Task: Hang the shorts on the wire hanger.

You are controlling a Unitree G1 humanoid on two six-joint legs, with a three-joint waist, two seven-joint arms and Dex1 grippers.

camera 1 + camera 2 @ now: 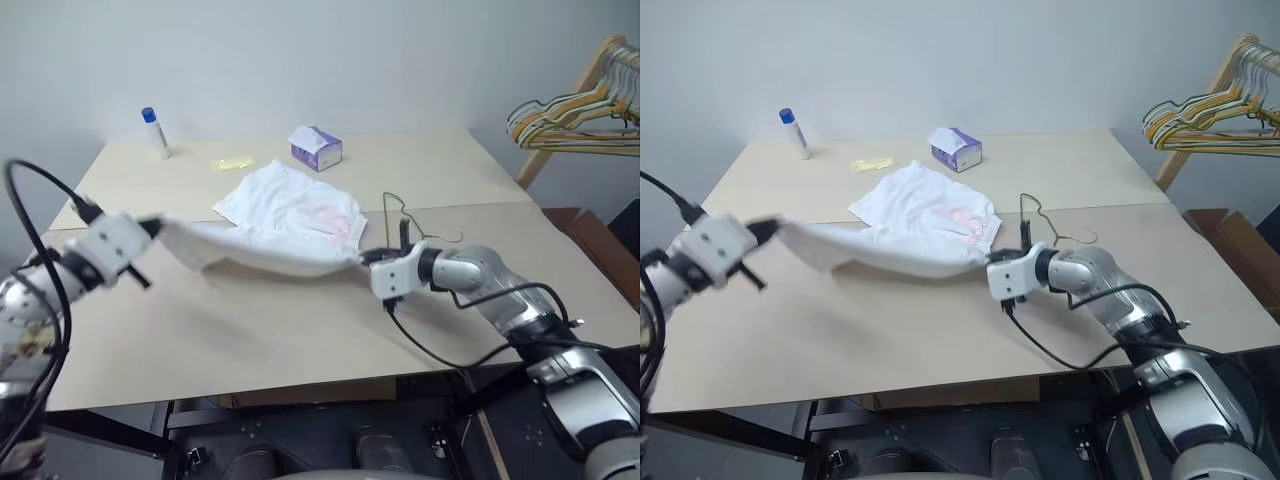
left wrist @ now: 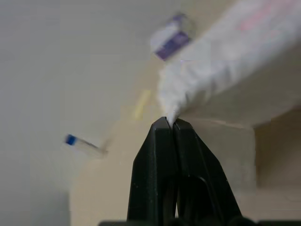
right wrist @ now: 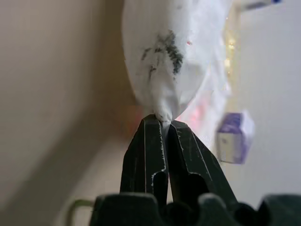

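Observation:
The white shorts point(image 1: 290, 208) with a faint pink patch lie partly on the beige table point(image 1: 300, 320). One edge of them is lifted and stretched like a band between my two grippers. At the left, above the table, my left gripper point(image 1: 156, 226) is shut on the cloth's corner, as the left wrist view confirms point(image 2: 168, 123). Near the table's middle right, my right gripper point(image 1: 366, 262) is shut on the other corner point(image 3: 161, 120), where the cloth shows dark marks. The thin wire hanger point(image 1: 404, 222) lies flat on the table just behind the right gripper, its hook pointing right.
A purple-and-white tissue box point(image 1: 316, 148), a blue-capped white tube point(image 1: 155, 132) and a small yellow packet point(image 1: 232, 162) sit at the table's far side. A bundle of coloured hangers point(image 1: 570, 118) hangs on a wooden rack at the right. A brown cardboard box point(image 1: 590, 245) stands beside the table.

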